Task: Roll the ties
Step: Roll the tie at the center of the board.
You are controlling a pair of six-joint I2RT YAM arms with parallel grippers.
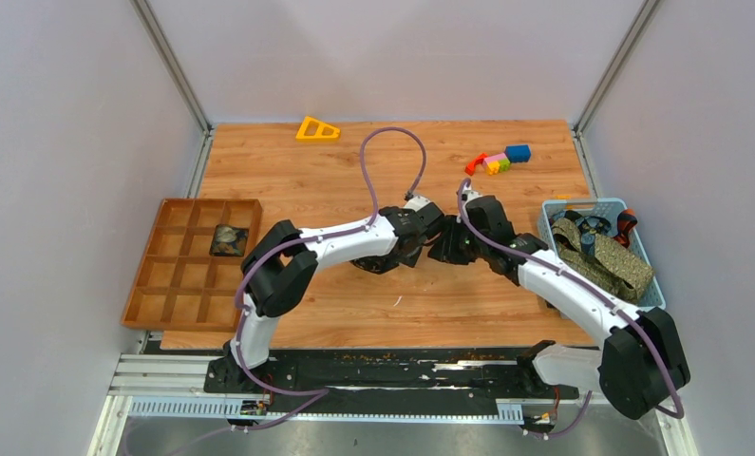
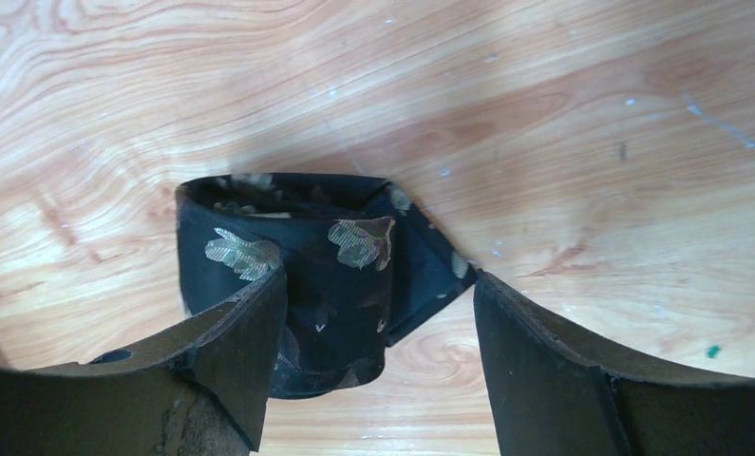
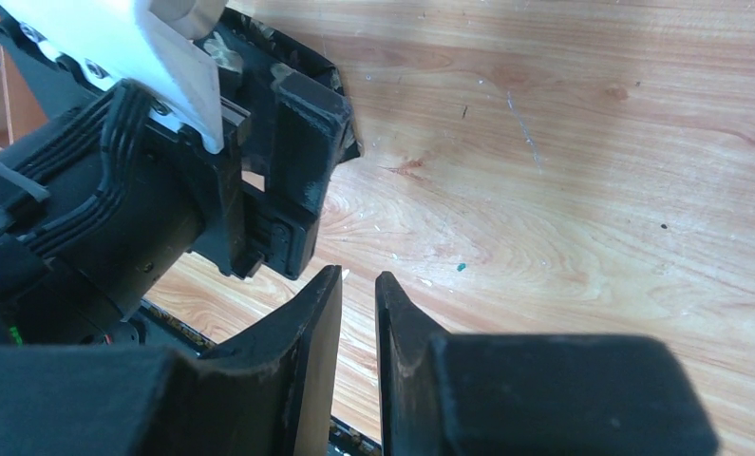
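Close against the lens, left fingers point(image 2: 231, 351) spread wide and gripping nothing, straddling the black tie point(image 2: 307, 285). Tie already wound into a squat roll, lying on its side on the bench point(image 2: 592, 142), hard against one finger (touching or not, cannot tell) and clear of the other.

Beyond that, largest first:
- Bench middle as the work spot, with both arms reaching in.
- Brown tray point(image 1: 145, 285) at the left, with one finished roll point(image 1: 229, 239) in a right-hand compartment toward the far end.
- Blue basket point(image 1: 582, 202) at the right edge, heaped with olive-tan ties point(image 1: 615, 261) not yet rolled.
- Right fingers point(image 3: 307, 351) almost together, a slim gap with nothing in it, just beside the left wrist.

Probably the pick-up of the roll, bound for the tray. To do it well:
- Centre over the roll before closing, to press both sides evenly rather than shove it sideways.
- Trap the pointed flap sticking out toward the clear finger, or expect unwinding on the lift.
- Squeeze only enough to hold, the soft fabric being easily crushed out of round.
- Lift straight up and keep the roll level.
- Draw the right fingers back first, to spare the wrists a knock.
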